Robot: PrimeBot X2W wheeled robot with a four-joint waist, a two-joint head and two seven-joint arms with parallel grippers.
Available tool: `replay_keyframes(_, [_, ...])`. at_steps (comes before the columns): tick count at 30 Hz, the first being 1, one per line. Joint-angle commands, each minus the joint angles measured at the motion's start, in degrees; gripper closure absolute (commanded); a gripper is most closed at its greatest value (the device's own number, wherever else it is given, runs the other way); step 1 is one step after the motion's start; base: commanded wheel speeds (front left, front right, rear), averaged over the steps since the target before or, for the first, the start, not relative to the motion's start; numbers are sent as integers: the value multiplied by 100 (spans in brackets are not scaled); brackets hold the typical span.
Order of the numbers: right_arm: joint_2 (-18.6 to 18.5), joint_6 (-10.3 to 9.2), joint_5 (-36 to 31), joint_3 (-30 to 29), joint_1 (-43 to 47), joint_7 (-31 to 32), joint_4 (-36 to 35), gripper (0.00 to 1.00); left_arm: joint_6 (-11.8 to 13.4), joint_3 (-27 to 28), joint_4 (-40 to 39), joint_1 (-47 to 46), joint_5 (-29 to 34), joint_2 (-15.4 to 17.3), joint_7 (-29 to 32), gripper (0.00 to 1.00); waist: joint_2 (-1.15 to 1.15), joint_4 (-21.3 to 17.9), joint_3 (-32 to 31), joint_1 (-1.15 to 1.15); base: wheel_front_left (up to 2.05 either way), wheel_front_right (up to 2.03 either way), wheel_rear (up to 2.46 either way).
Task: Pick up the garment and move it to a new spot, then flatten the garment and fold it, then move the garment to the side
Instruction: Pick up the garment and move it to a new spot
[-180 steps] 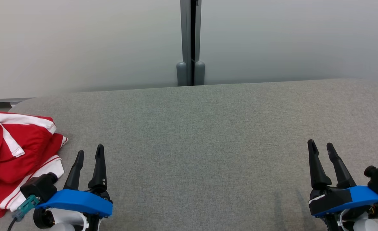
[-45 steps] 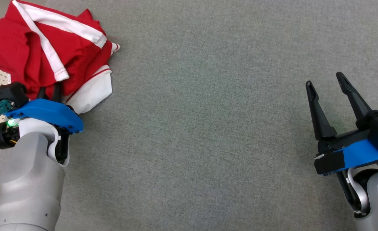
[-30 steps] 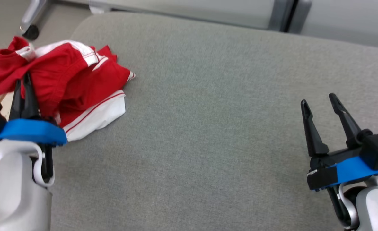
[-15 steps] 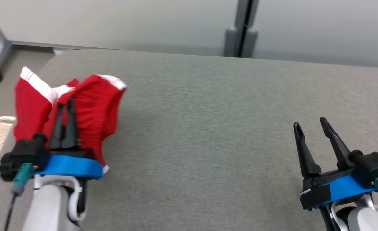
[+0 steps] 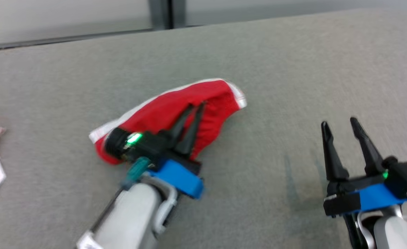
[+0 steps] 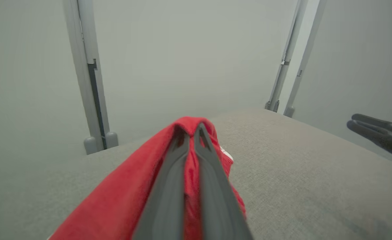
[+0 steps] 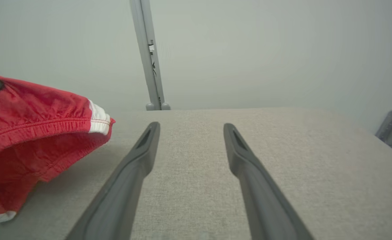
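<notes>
**Red garment pinched in my left end effector, over mid-surface**

Head view: my left end effector (image 5: 196, 105) is clenched on the garment (image 5: 162, 110), which drapes around it above the middle of the grey surface (image 5: 276, 62). My right end effector (image 5: 339, 123) stands released, well apart to the right, grasping nothing. (The picture is blurred, so I cannot tell whether the low hem touches the surface.)

Left wrist view: the red cloth is nipped at a fold in my closed jaws and falls away on both sides. I judge it light, soft and limp. It will sag and bunch, so flattening calls for holds at the edges or corners.

Right wrist view: the garment is red, with a white stripe (image 7: 97, 120) at one edge and a gathered, elastic-looking seam (image 7: 42, 125).
</notes>
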Motion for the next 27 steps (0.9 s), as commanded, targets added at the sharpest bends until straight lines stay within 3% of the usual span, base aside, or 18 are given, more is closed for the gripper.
replay_keyframes(1, [36, 1, 40, -41, -94, -90, 39, 0, -53, -437, 102, -234, 16, -56, 40, 100, 0, -197, 110, -1, 0, 0, 0])
replay_keyframes(6, [69, 1, 117, -37, -216, -256, 170, 0, -37, -1485, 481, -680, -183, -113, 1, 100, 0, -542, 443, -1, 0, 0, 0])
replay_keyframes(13, [84, 1, 191, -35, -374, -448, 349, 0, -39, -2030, 1317, -1071, -432, -169, -127, 100, 0, -626, 756, -1, 0, 0, 0])
replay_keyframes(14, [85, 1, 208, -35, -399, -462, 378, 0, -39, -2054, 1407, -1115, -456, -169, -184, 75, 0, -604, 763, -1, 0, 0, 0])
replay_keyframes(15, [85, 1, 208, -35, -399, -462, 378, 0, -39, -2054, 1407, -1115, -456, -169, -184, 75, 0, -604, 763, -1, 0, 0, 0])
replay_keyframes(16, [85, 1, 201, -31, -438, -489, 428, 0, -39, -2101, 1513, -1153, -481, -169, -312, 0, 0, -525, 738, -1, 0, 0, 0])
replay_keyframes(22, [83, 1, 139, -41, -397, -486, 565, 0, 96, -1954, 1185, -953, -570, -178, -622, 0, 0, -177, 394, -1, 0, 0, 0])
replay_keyframes(27, [82, 1, 77, -88, -263, -396, 557, 0, 358, -1553, 768, -618, -669, -2, -660, 0, 0, 161, 48, -1, 0, 0, 0])
